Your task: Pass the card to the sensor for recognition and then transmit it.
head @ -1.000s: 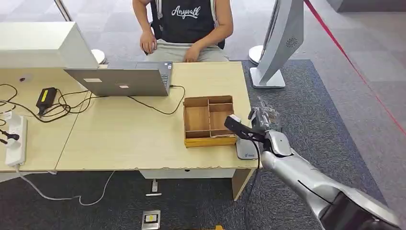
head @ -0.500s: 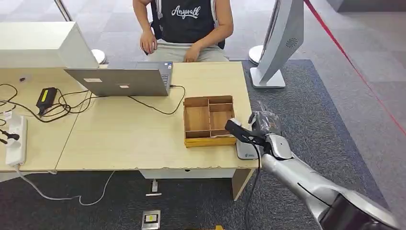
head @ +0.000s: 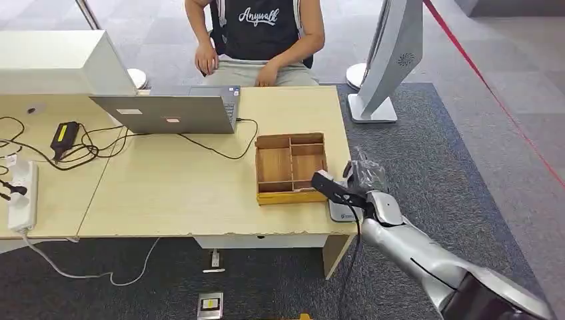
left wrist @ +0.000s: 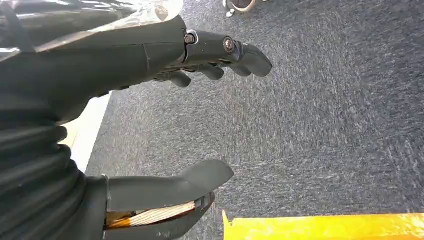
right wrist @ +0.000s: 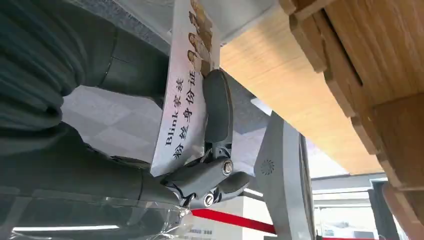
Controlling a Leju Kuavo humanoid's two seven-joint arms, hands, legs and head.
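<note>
My right hand (head: 360, 185) hovers at the table's front right corner, just over the flat grey sensor pad (head: 341, 213). In the right wrist view it (right wrist: 200, 180) pinches a white card (right wrist: 187, 95) with printed characters and small portraits between thumb and fingers. The card is held close beside the wooden divided box (right wrist: 360, 65). The same box (head: 291, 168) stands left of the sensor on the table. My left hand (left wrist: 125, 55) hangs over grey carpet, its fingers apart with nothing in them.
A person (head: 256, 33) sits behind the table, hands on their lap. A grey laptop (head: 166, 113), cables, a black adapter (head: 64, 136) and a power strip (head: 20, 197) occupy the left. A white stand (head: 390, 60) rises beyond the table's right end.
My right hand has come down and slightly toward the table's front edge with the card, closer over the sensor pad. Nothing else moved.
</note>
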